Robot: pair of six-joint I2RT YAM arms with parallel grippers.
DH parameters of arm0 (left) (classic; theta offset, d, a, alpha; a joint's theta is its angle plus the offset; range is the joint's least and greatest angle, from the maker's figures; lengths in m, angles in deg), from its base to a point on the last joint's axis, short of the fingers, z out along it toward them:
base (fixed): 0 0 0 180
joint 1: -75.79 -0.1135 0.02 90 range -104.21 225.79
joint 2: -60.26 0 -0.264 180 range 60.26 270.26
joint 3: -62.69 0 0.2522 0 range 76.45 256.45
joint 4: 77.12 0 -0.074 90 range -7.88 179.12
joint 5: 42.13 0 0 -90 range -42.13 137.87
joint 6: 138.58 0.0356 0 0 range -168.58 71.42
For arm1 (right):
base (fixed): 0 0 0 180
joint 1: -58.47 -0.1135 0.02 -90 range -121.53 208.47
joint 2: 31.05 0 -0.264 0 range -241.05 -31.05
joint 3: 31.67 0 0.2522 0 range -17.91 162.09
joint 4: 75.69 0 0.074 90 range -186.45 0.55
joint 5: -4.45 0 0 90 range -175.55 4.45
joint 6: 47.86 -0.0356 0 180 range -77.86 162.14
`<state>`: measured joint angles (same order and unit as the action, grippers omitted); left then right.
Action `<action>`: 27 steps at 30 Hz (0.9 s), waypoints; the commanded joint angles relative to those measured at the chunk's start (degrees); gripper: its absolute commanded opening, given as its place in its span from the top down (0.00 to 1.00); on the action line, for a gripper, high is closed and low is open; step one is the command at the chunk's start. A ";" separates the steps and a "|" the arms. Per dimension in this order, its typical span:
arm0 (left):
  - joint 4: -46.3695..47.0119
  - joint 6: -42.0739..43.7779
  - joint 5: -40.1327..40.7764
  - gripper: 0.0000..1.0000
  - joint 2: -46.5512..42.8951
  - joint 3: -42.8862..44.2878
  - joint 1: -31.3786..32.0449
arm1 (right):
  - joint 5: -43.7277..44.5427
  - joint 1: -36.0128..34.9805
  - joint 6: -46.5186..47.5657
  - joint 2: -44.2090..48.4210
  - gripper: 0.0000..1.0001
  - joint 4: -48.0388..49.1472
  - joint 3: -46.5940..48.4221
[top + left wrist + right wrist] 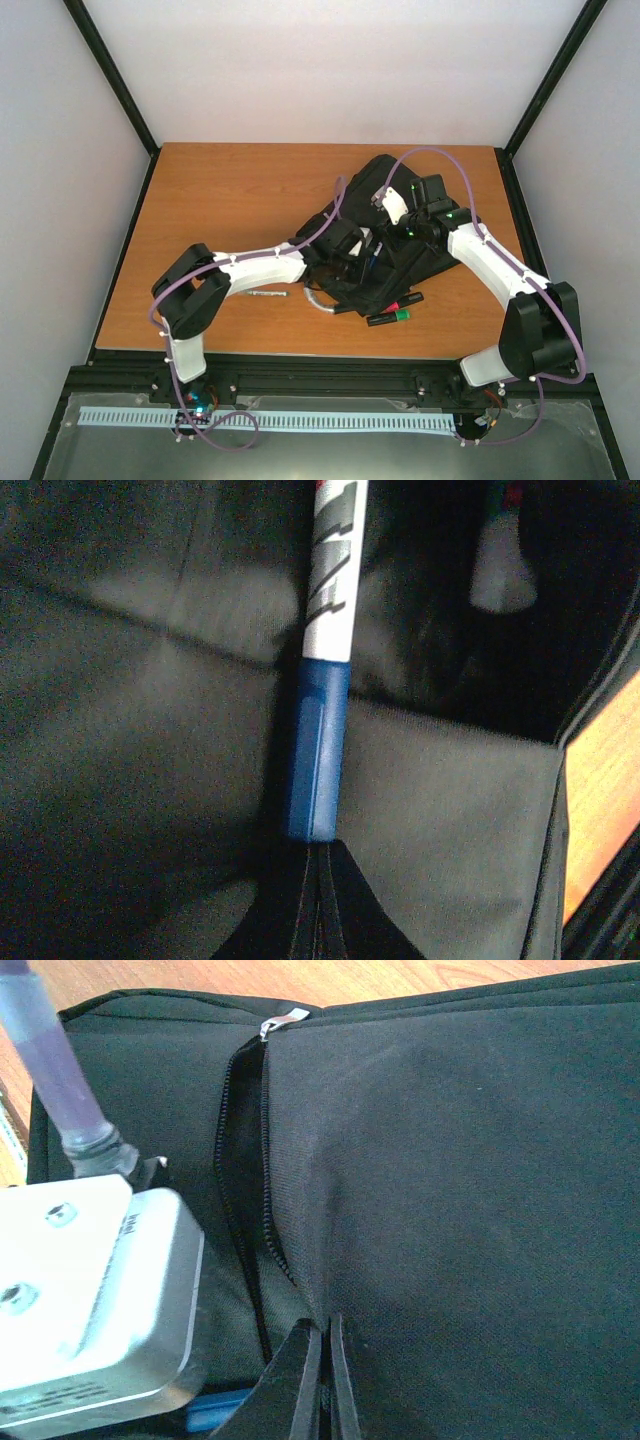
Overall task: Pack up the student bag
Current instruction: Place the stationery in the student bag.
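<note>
since the left part of the bench (230, 190) carries only a thin silver pen (265, 295) near its front edge, that side gives the widest room for swinging an arm. just right of the pen, the grey loop handle (318, 302) of the student bag (385, 180) curls onto the wood. the bag itself lies flat, right of centre, angled toward the far right corner.

the left claw (320, 875) is at the bag's mouth with its fingers pressed together. a blue-capped marker (318, 760) sits end-on right at its tips, over the dark lining, and i cannot tell whether the cap is pinched or only touching. two more markers, one green-capped (390, 317) and one red-tipped (405, 299), lie just beside the bag's near edge, close to the front of the bench, so a careless sweep could roll them off.

further right, the right claw (325, 1360) is closed, and a fold of fabric beside the open zip (245, 1160) appears drawn up between its tips.

the bag looks soft, limp and light, so it will likely sag and slide rather than hold its shape. the zip edge or the loop handle seems the surest place to grip. the two wrists sit close together over the opening, so room there is tight.
</note>
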<state>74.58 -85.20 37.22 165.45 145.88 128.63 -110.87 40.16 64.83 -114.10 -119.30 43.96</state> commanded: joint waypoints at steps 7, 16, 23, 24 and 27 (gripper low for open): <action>8.12 -7.39 8.44 0.99 5.46 7.19 -2.14 | -3.50 0.02 0.19 0.04 0.97 1.88 0.18; 18.32 -10.92 7.56 0.99 9.09 8.96 -3.28 | -3.56 0.47 0.22 -0.21 0.97 1.80 0.10; 23.00 -11.23 3.15 0.99 8.77 6.86 -3.36 | -3.85 0.82 0.22 -0.60 0.97 1.75 0.14; 23.80 -11.09 2.43 0.99 8.35 6.33 -3.36 | -3.81 0.82 0.24 -0.74 0.97 1.80 0.18; 23.81 -10.71 1.63 0.98 6.49 5.21 -3.36 | -3.86 0.90 0.17 -0.84 0.97 1.74 0.13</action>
<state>93.13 -95.76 41.00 174.43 151.61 125.61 -112.05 40.99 64.83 -114.45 -119.10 43.96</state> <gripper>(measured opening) 0.019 0.030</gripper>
